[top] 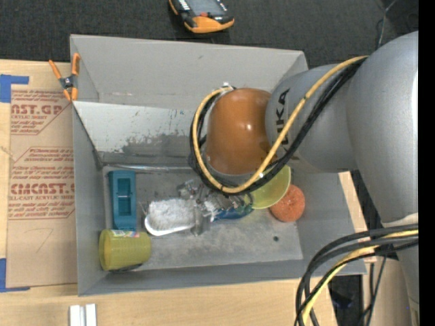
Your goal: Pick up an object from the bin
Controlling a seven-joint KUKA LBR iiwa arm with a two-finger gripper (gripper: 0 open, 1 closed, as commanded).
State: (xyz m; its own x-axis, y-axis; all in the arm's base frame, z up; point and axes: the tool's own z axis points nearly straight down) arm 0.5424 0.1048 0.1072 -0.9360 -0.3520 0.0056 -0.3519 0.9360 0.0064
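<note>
Grey metal bin (136,66) seen from above, with the silver robot arm (340,114) entering across its right rim. The arm's wrist carries a rounded orange cover (234,131), ringed by yellow and black cables (198,131), and stands over the middle of the bin floor.

The claw (199,210) is low over the floor, just below the cover. It meets the right-hand end of a white, rough-surfaced, scoop-like plastic object (166,216). Whether the claw is apart, together or clamped on this object cannot be told, since the dark metal parts overlap there. Nothing is seen lifted clear of the floor.

The white object lies flat near the centre of the floor. Its long axis runs roughly parallel to the bin's lower edge, tilted slightly. The broad, rounded end points toward the left wall and the narrower end toward the claw.

A small blue object (234,212) lies just right of the claw, partly hidden beneath the wrist; its kind cannot be made out. A teal rectangular plastic block (123,199) lies along the left wall, its long axis parallel to that wall. An olive-yellow cylindrical cup (124,248) lies on its side in the lower left corner. A yellow-green plastic bowl (275,189) and a rough orange ball (289,206) lie side by side toward the right wall, the bowl partly beneath the arm.
</note>
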